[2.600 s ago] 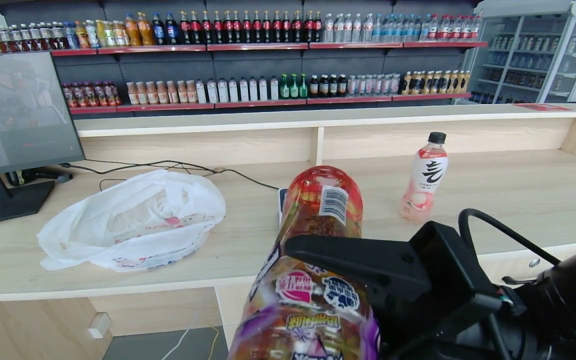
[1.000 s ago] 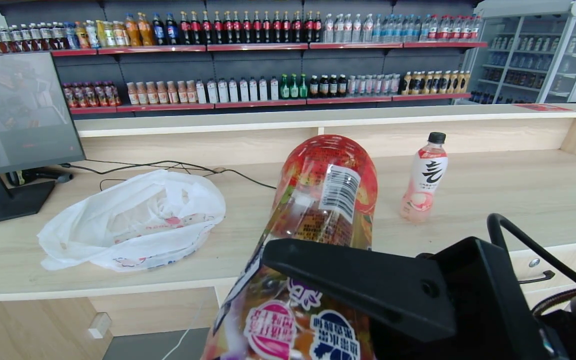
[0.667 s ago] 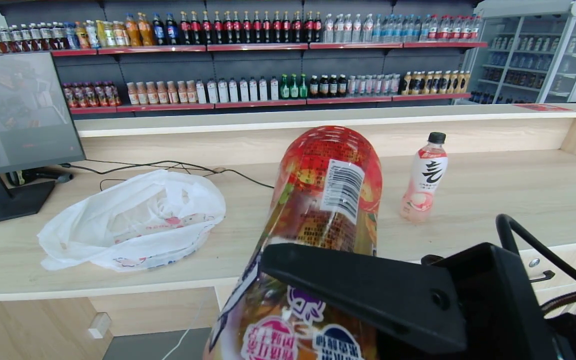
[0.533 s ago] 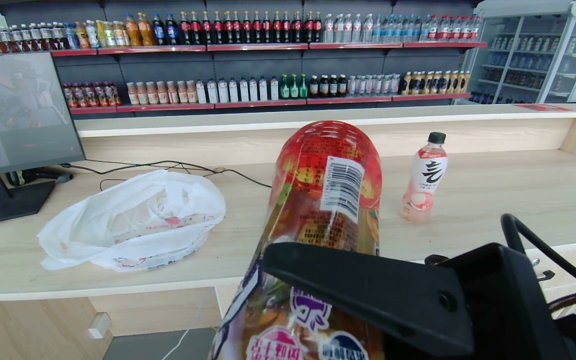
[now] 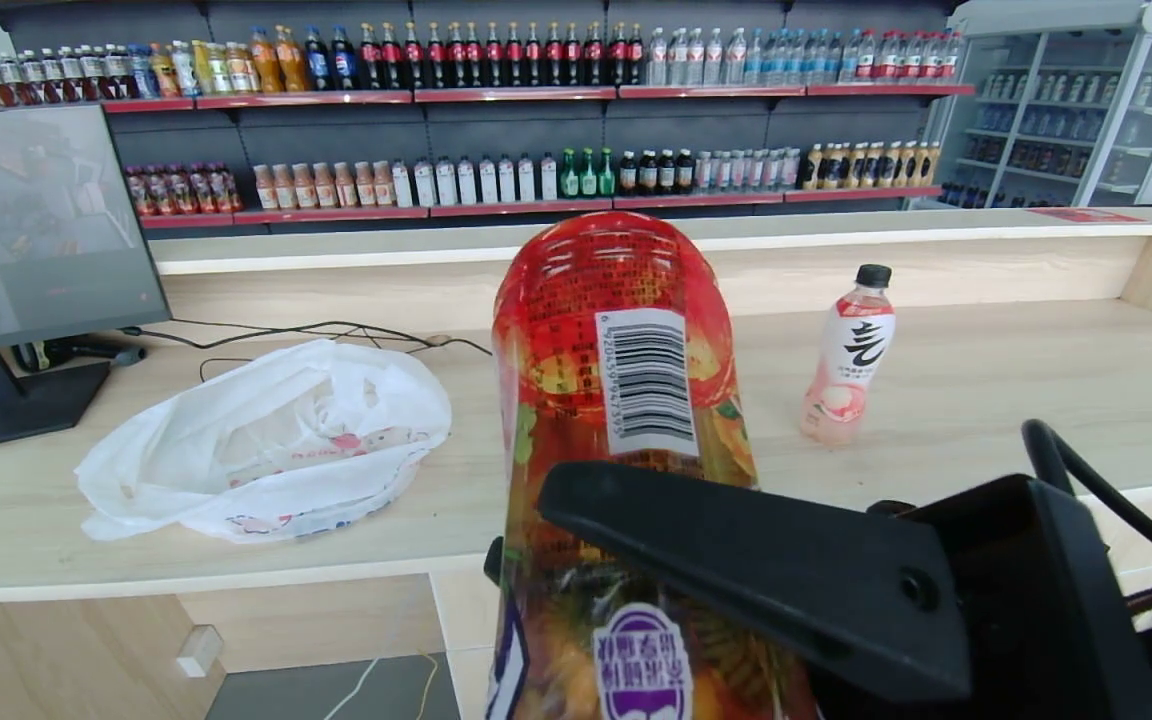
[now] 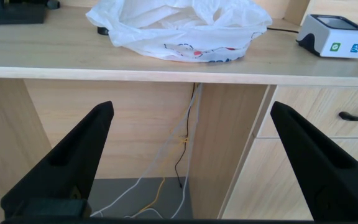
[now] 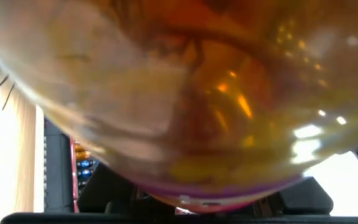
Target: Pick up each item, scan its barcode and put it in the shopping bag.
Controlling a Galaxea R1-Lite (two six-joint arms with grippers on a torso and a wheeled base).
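Checkout counter (image 5: 986, 390) backed by drink shelves (image 5: 516, 95): right gripper (image 5: 546, 525), clamped on the large orange drink bottle (image 5: 626, 300), has raised and twisted it to frame centre, barcode (image 5: 646, 375) now facing the camera, so the scan looks unfinished; shopping bag (image 5: 266, 440) sits centre-left, left gripper (image 6: 191, 112) hangs open.

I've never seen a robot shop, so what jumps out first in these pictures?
A big red bottle, gripped in the right claw, looms close to the head camera with its barcode facing it. Behind, on the counter, a white shopping bag lies at left and a pink bottle stands at right.
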